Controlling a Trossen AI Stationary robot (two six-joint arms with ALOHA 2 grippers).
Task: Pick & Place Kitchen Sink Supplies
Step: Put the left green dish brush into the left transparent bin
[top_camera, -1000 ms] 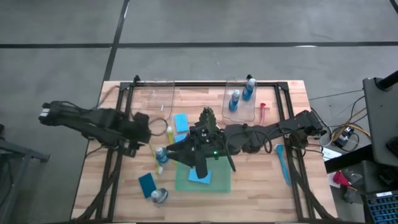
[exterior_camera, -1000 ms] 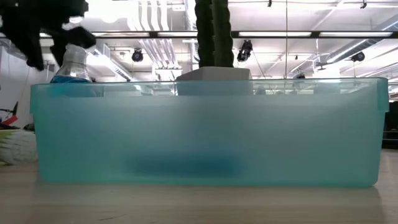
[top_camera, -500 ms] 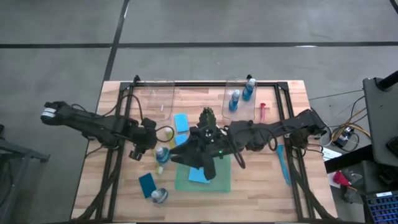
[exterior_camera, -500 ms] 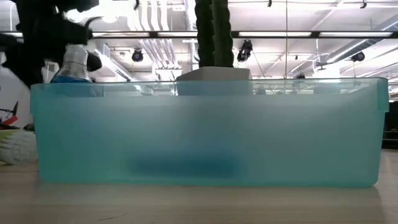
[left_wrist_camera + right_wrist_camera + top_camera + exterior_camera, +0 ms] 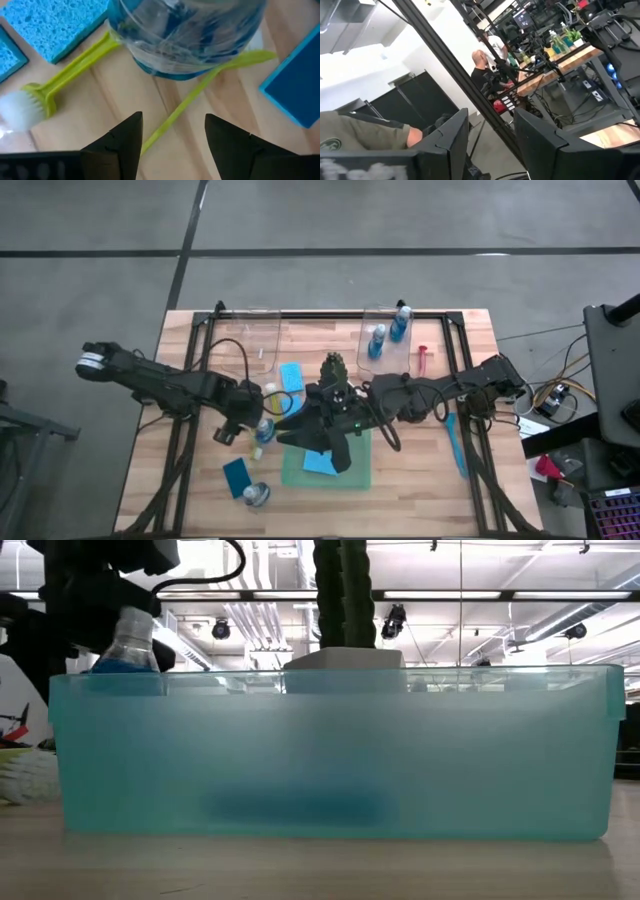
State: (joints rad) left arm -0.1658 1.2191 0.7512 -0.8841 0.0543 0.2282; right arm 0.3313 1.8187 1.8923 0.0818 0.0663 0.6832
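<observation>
Left hand [image 5: 172,135] hovered wide just above bottle [image 5: 187,35] beside green tray [image 5: 360,475]. Probably light, rigid, slippery; best gripped mid-body.

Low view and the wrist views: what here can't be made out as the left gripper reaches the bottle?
- Low view: the green tray fills the frame; its frosted wall blurs the contents to a dark smear.
- Left wrist view: the left gripper is open just short of the bottle, whose upper part the frame edge cuts off.
- Right wrist view: the right gripper points into the room, not at the left gripper.
</observation>
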